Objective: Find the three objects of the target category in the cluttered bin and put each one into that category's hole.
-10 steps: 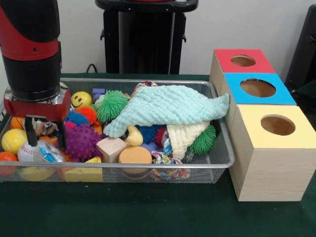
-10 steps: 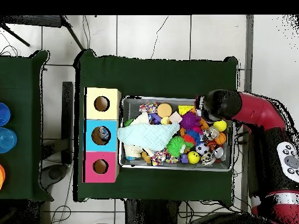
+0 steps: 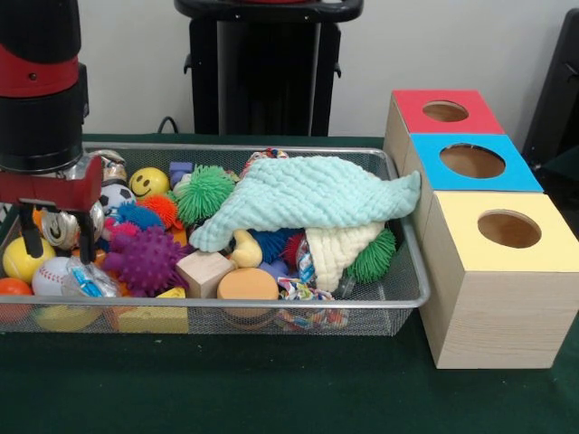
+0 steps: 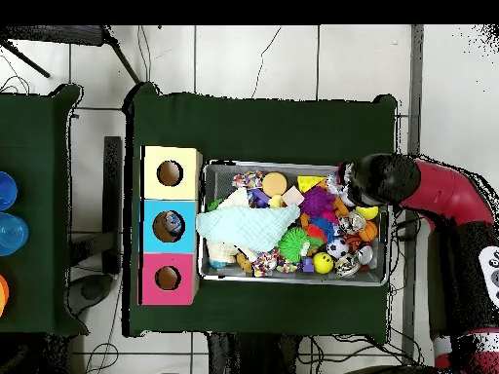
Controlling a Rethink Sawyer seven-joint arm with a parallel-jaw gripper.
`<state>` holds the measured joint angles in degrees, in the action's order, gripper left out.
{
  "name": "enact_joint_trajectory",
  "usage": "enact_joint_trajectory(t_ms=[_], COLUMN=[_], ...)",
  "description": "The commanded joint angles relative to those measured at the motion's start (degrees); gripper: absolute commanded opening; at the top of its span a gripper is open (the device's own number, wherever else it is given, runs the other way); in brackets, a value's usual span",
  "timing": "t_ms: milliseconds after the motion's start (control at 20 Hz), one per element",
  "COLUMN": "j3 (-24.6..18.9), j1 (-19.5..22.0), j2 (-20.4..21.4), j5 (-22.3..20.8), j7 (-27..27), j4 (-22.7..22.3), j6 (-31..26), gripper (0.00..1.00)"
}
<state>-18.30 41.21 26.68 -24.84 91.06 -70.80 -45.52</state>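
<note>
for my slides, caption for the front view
Red and black gripper hovering over toy-filled wire mesh bin beside three holed boxes.

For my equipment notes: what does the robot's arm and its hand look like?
The arm is a thick cylinder with red and black bands, ending in a red block. Under it the hand has two thin black fingers. From overhead, the arm shows red with a grey panel.

We see the wire bin (image 4: pixel 294 280) crammed with toys, a pale green cloth (image 4: pixel 246 225) draped at its end beside the yellow (image 4: pixel 151 173), blue (image 4: pixel 148 226) and red boxes (image 4: pixel 147 279).
</note>
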Motion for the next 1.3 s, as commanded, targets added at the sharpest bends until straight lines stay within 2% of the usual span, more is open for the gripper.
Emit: enact_joint_trajectory(t_ms=[50,700,1300], j3=[-4.1,-4.5,-4.1], j1=[1.2,1.2,0.5], j2=[0.4,-0.1,-0.6], j5=[0.0,-0.3,-0.5], j7=[-6.3,-6.5,-4.3], j4=[-3.6,-3.4,-3.3], j6=[0.7,1.4,3.3], gripper=[1.00,1.00,1.00])
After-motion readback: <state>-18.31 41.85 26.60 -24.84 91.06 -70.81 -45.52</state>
